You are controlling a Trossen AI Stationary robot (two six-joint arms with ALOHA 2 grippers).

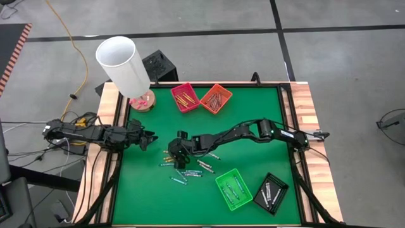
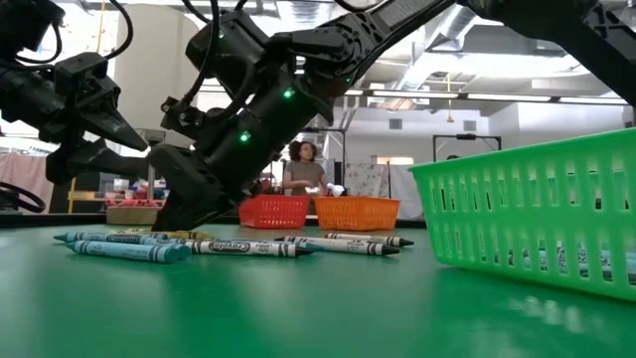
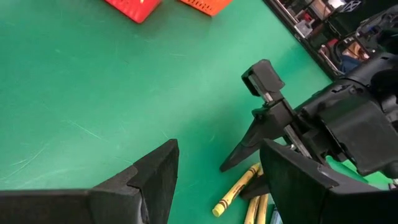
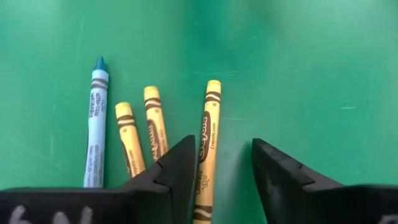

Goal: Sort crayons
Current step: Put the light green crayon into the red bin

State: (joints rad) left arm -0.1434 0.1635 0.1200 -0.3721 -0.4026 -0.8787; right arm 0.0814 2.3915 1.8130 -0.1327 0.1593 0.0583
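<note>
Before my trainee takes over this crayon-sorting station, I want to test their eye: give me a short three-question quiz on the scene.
1. True or false: the right gripper is down at the mat with a yellow crayon between its open fingers.
2. Which trays sit at the table's far edge? A) red tray and orange tray; B) green tray and black tray.
3. In the right wrist view, what colour is the crayon beside the three yellow ones?

Key: 1 true. 2 A. 3 Teal crayon.
</note>
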